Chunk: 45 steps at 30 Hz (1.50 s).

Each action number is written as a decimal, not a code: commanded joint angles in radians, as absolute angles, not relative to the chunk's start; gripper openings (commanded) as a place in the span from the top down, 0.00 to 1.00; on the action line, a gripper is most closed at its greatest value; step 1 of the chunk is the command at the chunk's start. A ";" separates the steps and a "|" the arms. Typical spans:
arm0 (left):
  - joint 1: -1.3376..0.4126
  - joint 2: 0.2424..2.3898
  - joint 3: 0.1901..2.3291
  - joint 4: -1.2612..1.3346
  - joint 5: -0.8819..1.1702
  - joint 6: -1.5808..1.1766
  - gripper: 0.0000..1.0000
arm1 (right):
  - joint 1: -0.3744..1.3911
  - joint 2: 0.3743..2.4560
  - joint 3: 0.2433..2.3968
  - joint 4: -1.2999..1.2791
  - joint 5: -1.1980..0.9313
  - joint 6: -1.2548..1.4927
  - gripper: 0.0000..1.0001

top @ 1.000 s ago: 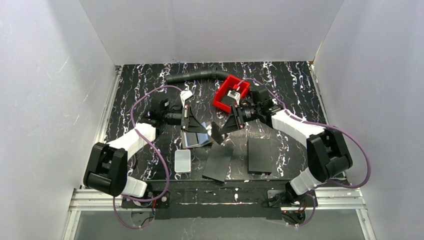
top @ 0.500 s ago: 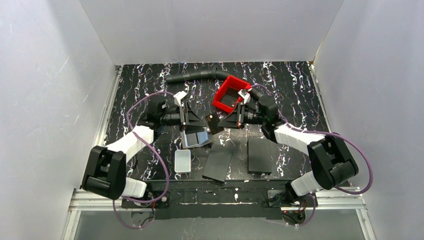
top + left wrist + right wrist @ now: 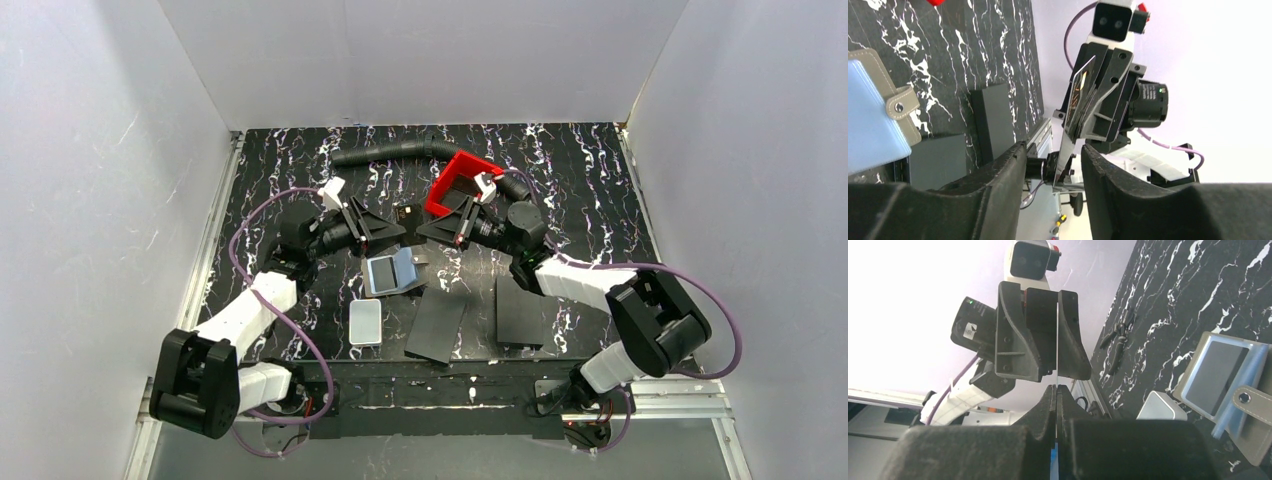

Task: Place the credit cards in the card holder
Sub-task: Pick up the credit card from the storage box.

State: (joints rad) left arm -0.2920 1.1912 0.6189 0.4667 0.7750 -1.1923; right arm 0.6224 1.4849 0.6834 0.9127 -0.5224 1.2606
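One credit card hangs in the air between the two grippers, which face each other tip to tip. My right gripper is shut on its edge, and the card shows there as a thin line. My left gripper is open, its fingers either side of the card with a gap on both sides. In the top view the left gripper and right gripper hover just beyond the card holder. The holder lies open on the table, silver-blue inner faces up and clasp tab to the right.
A white rounded box lies near the holder's front. Two flat black panels lie at the near middle. A red tray and a black hose are behind the grippers.
The card has passed from my left gripper to my right: the left jaws opened and the right jaws shut on it. Both grippers moved up and back from the holder.
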 commanded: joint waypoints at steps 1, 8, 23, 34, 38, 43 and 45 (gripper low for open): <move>-0.292 1.163 0.606 0.566 0.698 -1.250 0.60 | 0.646 1.510 0.686 1.063 -0.453 1.320 0.99; -0.291 1.127 0.588 0.580 0.646 -1.247 0.74 | 0.668 1.516 0.678 1.089 -0.434 1.332 0.99; -0.285 1.111 0.578 0.581 0.651 -1.205 1.00 | 0.685 1.518 0.687 1.061 -0.430 1.326 0.99; -0.281 1.152 0.588 0.581 0.707 -1.193 1.00 | 0.685 1.504 0.712 0.990 -0.454 1.276 0.99; -0.281 1.150 0.581 0.580 0.699 -1.192 1.00 | 0.685 1.496 0.709 0.971 -0.450 1.264 0.99; -0.280 1.145 0.575 0.532 0.680 -1.182 0.66 | 0.683 1.486 0.712 0.915 -0.440 1.232 0.99; -0.280 1.132 0.575 0.480 0.665 -1.150 0.53 | 0.683 1.475 0.706 0.871 -0.424 1.202 0.99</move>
State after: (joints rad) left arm -0.2832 1.1545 0.5800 0.5526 0.6792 -1.1980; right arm 0.6765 1.5192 0.6804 0.9344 -0.4435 1.2705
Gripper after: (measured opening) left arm 0.376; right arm 0.031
